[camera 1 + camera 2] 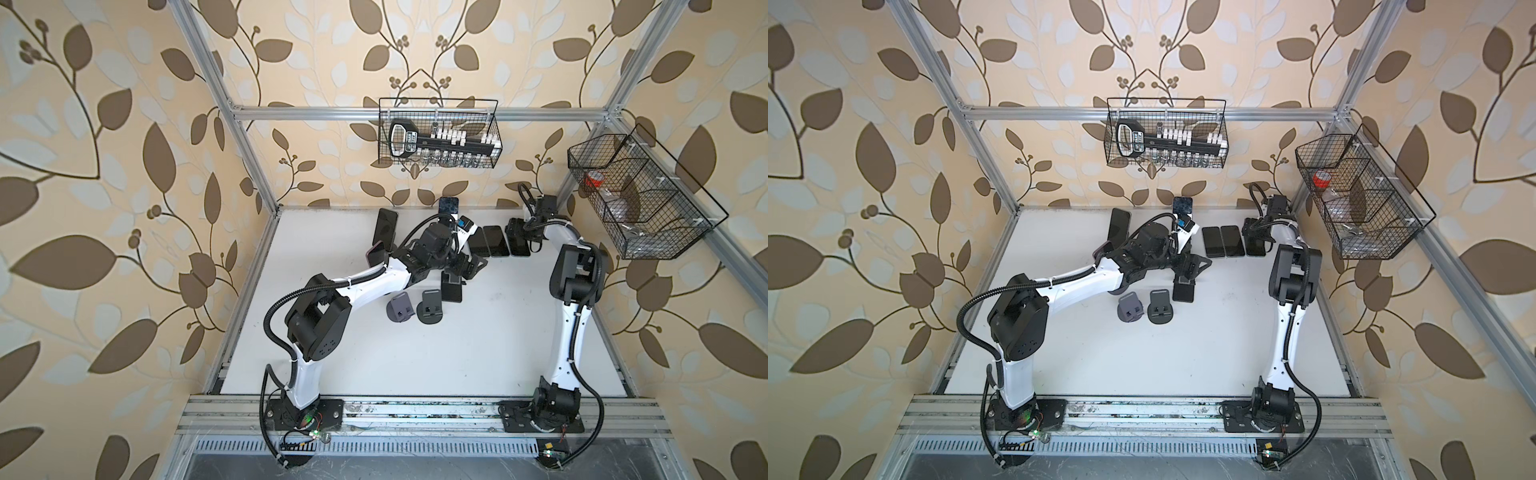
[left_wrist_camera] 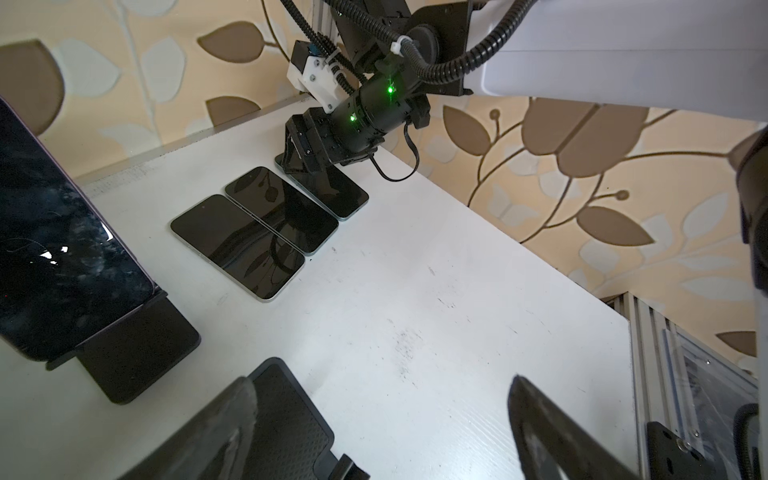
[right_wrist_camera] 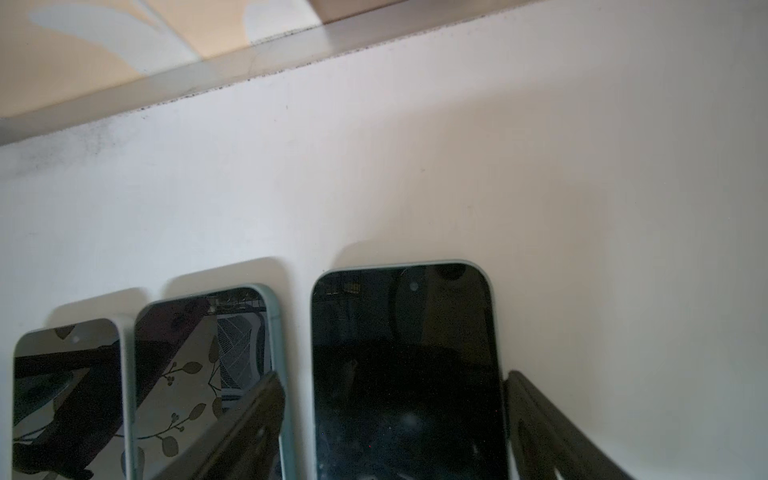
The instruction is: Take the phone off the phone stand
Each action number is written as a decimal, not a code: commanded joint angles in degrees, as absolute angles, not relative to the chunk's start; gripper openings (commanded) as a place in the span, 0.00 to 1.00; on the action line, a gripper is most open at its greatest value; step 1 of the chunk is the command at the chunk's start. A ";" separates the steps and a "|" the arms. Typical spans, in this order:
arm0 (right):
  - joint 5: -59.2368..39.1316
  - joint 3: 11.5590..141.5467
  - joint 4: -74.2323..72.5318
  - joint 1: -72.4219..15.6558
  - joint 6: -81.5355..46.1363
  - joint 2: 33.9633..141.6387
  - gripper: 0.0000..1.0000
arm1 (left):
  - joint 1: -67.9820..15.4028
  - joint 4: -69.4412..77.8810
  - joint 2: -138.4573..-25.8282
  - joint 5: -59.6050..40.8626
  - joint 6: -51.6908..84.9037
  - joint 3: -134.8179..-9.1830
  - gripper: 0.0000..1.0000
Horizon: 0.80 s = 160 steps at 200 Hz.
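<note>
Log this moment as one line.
left gripper: open, empty | right gripper: open, straddling flat phone on table | mounted phone: in stand, not yet removed

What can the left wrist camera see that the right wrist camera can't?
Only the left wrist view shows the phone leaning on its black phone stand, the open left tool, and the right arm from outside. Only the right wrist view shows how the right tool straddles the end phone: its fingers sit one on each side, with a gap on one side. Both show the three flat phones lying side by side on the white table.
</note>
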State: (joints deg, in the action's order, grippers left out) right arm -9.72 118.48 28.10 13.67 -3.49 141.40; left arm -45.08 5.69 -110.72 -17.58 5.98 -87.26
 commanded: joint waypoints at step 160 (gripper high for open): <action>-15.84 118.91 29.25 14.30 -7.29 135.90 0.82 | -46.05 6.86 -104.91 -17.01 4.44 -88.94 0.95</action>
